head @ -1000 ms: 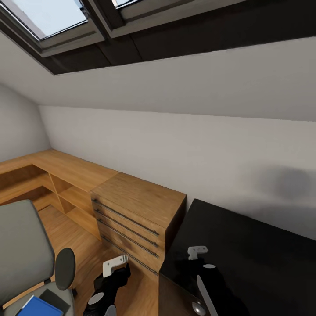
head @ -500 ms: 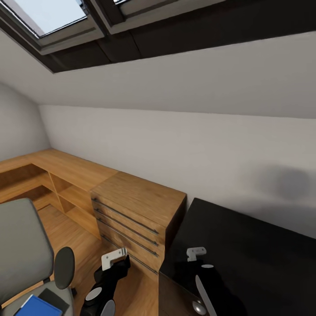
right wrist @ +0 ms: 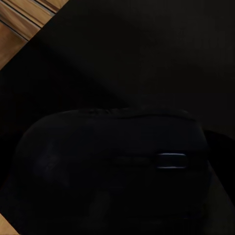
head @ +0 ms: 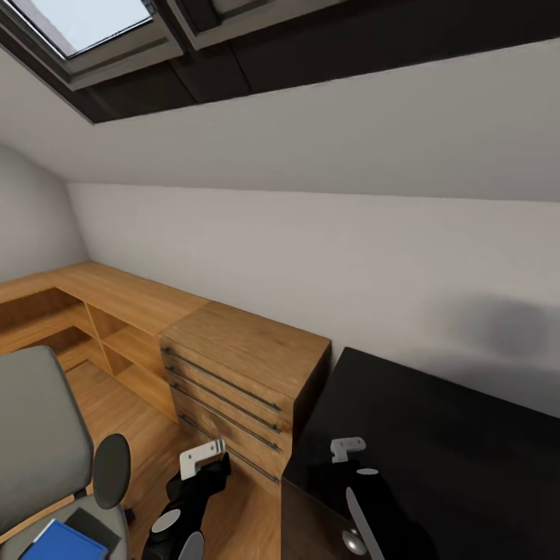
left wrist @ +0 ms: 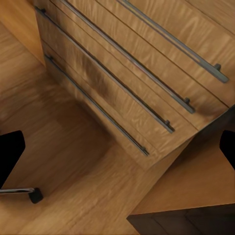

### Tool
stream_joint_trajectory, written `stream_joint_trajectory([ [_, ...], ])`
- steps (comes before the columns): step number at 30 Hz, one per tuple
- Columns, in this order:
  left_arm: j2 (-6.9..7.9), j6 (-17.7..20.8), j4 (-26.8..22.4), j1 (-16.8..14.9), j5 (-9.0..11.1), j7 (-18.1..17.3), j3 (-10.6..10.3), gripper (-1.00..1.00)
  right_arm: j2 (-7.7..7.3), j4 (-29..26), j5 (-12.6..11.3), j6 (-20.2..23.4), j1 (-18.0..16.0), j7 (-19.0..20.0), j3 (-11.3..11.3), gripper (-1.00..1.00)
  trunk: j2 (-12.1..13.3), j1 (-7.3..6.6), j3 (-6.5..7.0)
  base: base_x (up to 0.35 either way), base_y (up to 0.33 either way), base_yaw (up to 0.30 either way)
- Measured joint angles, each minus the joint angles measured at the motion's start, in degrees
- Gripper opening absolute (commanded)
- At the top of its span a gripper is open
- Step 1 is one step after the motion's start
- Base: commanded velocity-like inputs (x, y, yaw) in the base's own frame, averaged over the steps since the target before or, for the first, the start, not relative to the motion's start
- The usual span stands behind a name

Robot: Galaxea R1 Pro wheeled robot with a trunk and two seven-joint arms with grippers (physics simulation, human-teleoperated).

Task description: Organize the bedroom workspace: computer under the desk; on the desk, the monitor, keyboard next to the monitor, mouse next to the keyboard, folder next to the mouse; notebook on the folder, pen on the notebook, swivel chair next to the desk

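Observation:
The swivel chair (head: 35, 435) stands at the lower left, with the blue folder (head: 62, 542) on its seat and the dark notebook (head: 92, 521) beside it. The glossy black desk (head: 451, 451) runs along the right. My right gripper (head: 348, 447) hovers over the desk's near corner, shut on the dark mouse (right wrist: 112, 171), which looms close in the right wrist view above the desk top (right wrist: 147, 58). My left gripper (head: 201, 459) hangs open and empty over the wooden floor between chair and desk. The computer, monitor, keyboard and pen are out of view.
A light wooden drawer chest (head: 249, 350) stands against the desk's left end, its drawer fronts (left wrist: 122, 73) close before my left gripper. Low wooden shelving (head: 101, 311) lines the far wall under a sloped ceiling. A chair caster (left wrist: 33, 195) sits on the floor nearby.
The whole head view has shifted slightly, so the camera moved. The left gripper has edged a little left and up. The right gripper still holds the mouse.

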Motion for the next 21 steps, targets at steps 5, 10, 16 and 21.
stream_joint_trajectory([
  [5,0.00,0.00,0.00,0.00,0.06,0.00,0.00,1.00,-0.07,-0.15,-0.07,-0.06,-0.01,0.00,0.00,-1.00,-0.82,0.45,-0.37,0.000,0.000,0.000],
  [10,0.00,0.07,0.27,0.00,0.14,0.00,0.07,1.00,-0.07,-0.34,-0.09,-0.07,0.01,-0.08,-0.13,-1.00,-0.82,0.45,-0.37,0.000,0.000,0.000],
  [16,0.00,0.12,0.50,0.01,0.17,0.00,0.09,1.00,-0.03,-0.34,-0.07,-0.07,0.00,-0.23,-0.05,-1.00,-0.82,0.45,-0.36,0.000,0.000,0.083],
  [21,0.00,0.13,0.82,0.02,0.18,0.00,0.12,1.00,0.02,-0.35,-0.07,-0.08,-0.02,-0.30,-0.01,-1.00,-0.82,0.45,-0.36,0.000,0.000,0.188],
])
